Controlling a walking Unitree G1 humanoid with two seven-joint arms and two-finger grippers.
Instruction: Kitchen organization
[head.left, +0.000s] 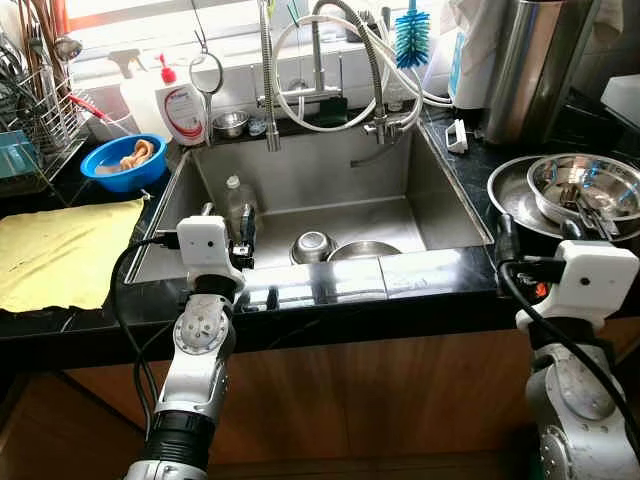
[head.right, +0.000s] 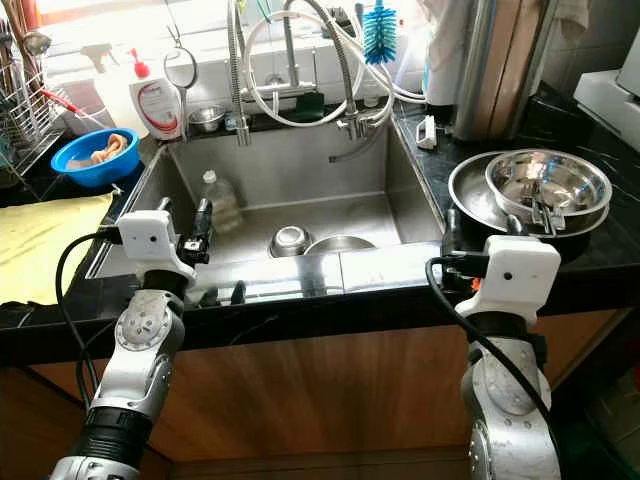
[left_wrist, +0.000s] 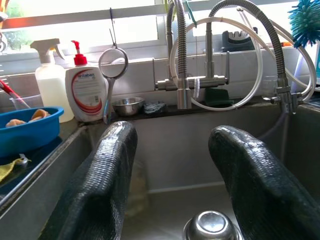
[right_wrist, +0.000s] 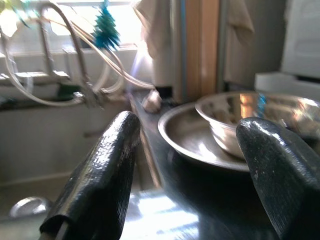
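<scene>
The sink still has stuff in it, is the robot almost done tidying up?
Not nearly. Done: steel bowls already sit stacked on the right counter. In hand: nothing; the left hand is open at the sink's front edge, the right hand open near the stack. Left: a small steel bowl, a plate and a plastic bottle lie in the sink.

Count by kind:
- 1 sink (head.left: 455, 215), holding 1 plastic bottle (head.left: 236, 203) and 2 steel bowls (head.left: 313, 246), the second (head.left: 362, 250) just beside the first
- 1 small steel bowl (head.left: 231, 123) on the back ledge
- 1 steel bowl (head.left: 585, 187) nested in 1 steel plate (head.left: 507, 195), right counter
- 1 blue bowl (head.left: 125, 162)
- 1 soap pump bottle (head.left: 181, 109), 1 spray bottle (head.left: 137, 95)
- 1 strainer (head.left: 205, 75)
- 1 blue bottle brush (head.left: 411, 38)
- 1 yellow cloth (head.left: 62, 250)
- 1 dish rack (head.left: 35, 130)
</scene>
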